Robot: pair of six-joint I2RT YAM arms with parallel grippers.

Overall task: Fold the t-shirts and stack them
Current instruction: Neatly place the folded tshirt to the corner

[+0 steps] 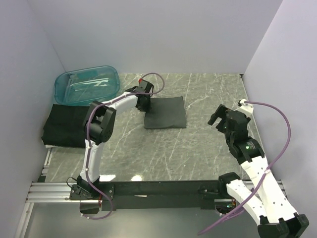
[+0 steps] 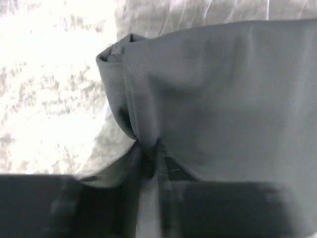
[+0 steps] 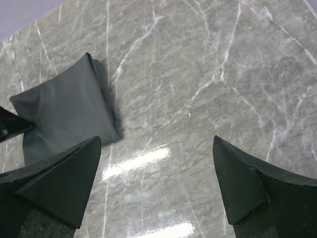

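Note:
A dark grey t-shirt (image 1: 166,113), folded into a small rectangle, lies on the marble table behind centre. My left gripper (image 1: 144,103) is at its left edge. In the left wrist view the jaws (image 2: 151,158) are pinched together on a bunched fold of that t-shirt (image 2: 223,99), and the fabric is drawn into creases where it is held. Another dark t-shirt (image 1: 64,131) lies flat at the table's left edge. My right gripper (image 1: 220,118) hovers to the right of the folded shirt. Its fingers are wide apart and empty (image 3: 156,144) over bare table, with the t-shirt (image 3: 64,111) off to the upper left.
A translucent teal tub (image 1: 86,85) stands at the back left corner, just behind the flat shirt. Pale walls close in the table on the left, back and right. A black rail (image 1: 158,188) runs along the near edge between the arm bases.

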